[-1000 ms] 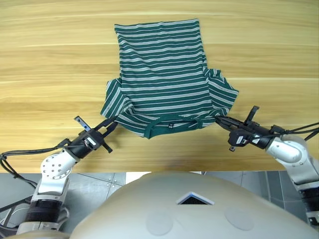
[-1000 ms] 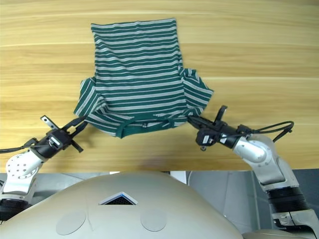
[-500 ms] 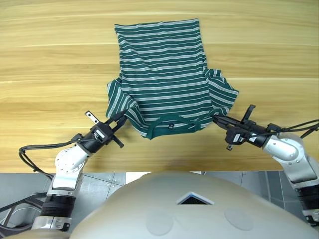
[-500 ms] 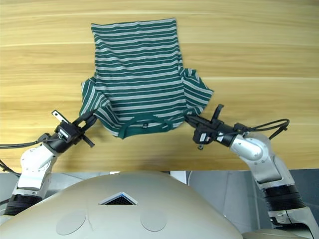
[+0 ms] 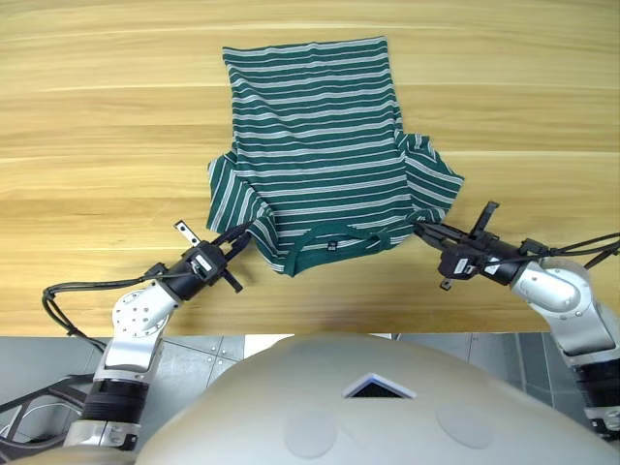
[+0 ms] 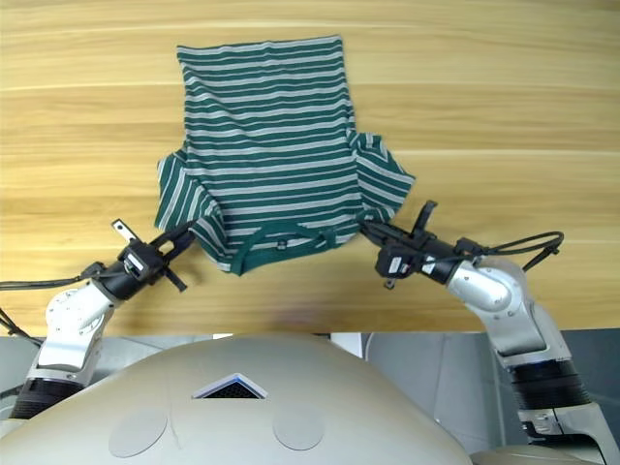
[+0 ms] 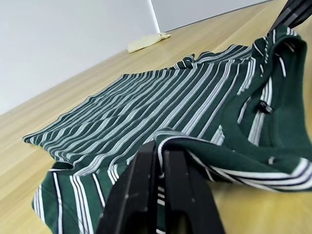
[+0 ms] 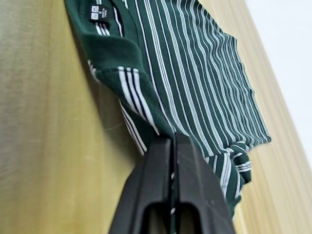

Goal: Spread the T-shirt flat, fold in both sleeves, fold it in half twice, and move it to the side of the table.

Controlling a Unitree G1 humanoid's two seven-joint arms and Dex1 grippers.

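The near left shoulder of the dark green, white-striped knit T-shirt point(image 5: 320, 145) is being carried inward, towards the collar point(image 5: 334, 235), compared with a second earlier. The cloth there is being bunched as a result. The shirt is being kept at the middle of the light wooden tabletop point(image 5: 97, 145), with the hem lying flat at the far side and the collar close to the front edge.

Each shoulder is being pinched. The fingers of the left end effector point(image 5: 240, 232) are being pressed together on a raised fold, and those of the right end effector point(image 5: 424, 229) on the striped edge of the other shoulder. This two-point hold is probably being used so that the upper part can be pulled taut and laid flat before any sleeve is folded.

Both sleeves are lying out at the sides, so their outlines are easy to trace. The cloth inside each pinch is being hidden by the black fingers. A small pale object point(image 7: 147, 42) at the far end of the tabletop cannot be identified.
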